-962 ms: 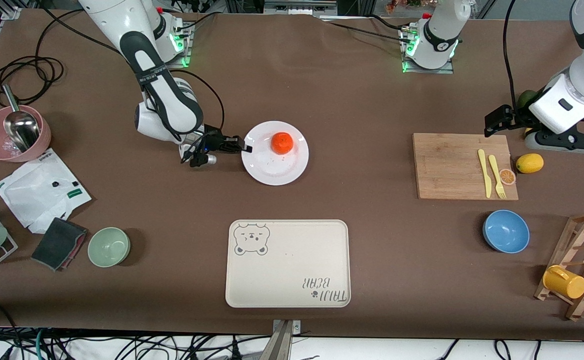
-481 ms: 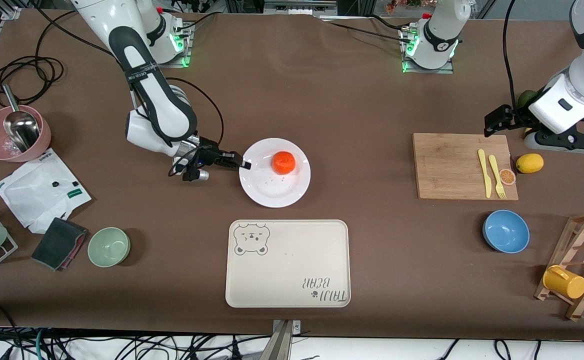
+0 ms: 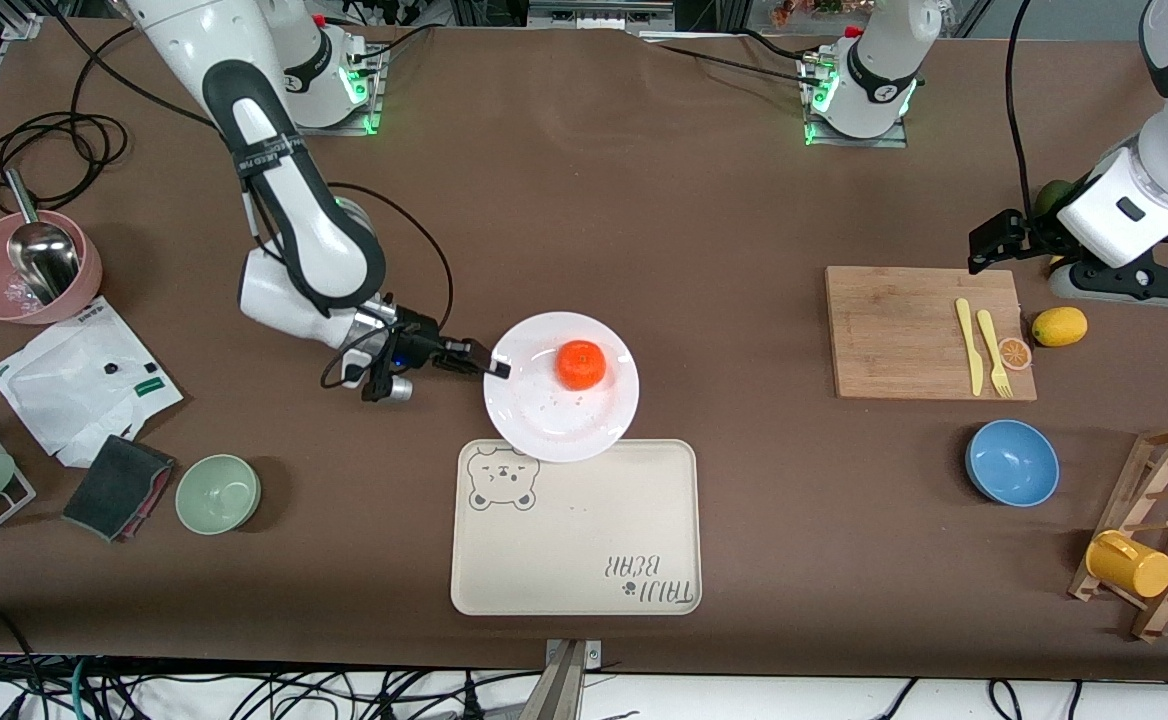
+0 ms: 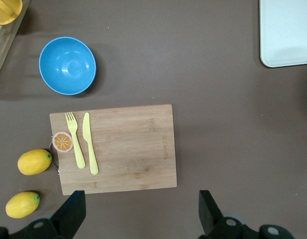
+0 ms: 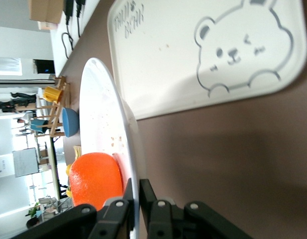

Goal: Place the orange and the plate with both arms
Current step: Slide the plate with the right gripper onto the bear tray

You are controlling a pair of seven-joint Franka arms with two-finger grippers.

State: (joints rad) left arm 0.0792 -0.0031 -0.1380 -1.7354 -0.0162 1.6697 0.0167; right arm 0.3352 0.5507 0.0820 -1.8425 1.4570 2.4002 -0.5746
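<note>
The white plate (image 3: 534, 412) is lifted off the table, and its rim overlaps the edge of the cream bear tray (image 3: 584, 540) that is farthest from the front camera. The orange (image 3: 580, 364) rests on the plate. My right gripper (image 3: 494, 370) is shut on the plate's rim at the side toward the right arm's end of the table. The right wrist view shows the rim (image 5: 101, 124) pinched in the right gripper (image 5: 135, 191), with the orange (image 5: 96, 179) beside the fingers. My left gripper (image 3: 989, 245) waits open and holds nothing, above the table beside the cutting board (image 4: 118, 147).
The cutting board (image 3: 904, 330) carries a yellow knife and fork and an orange slice, with a lemon (image 3: 1059, 326) beside it. A blue bowl (image 3: 1012, 462) and a wooden rack with a yellow cup (image 3: 1129, 563) stand nearer the camera. A green bowl (image 3: 218, 493) and a pink bowl (image 3: 4, 280) sit at the right arm's end.
My right gripper has carried the plate with the orange toward the front camera, until its rim overlaps the tray. The left arm has not moved.
</note>
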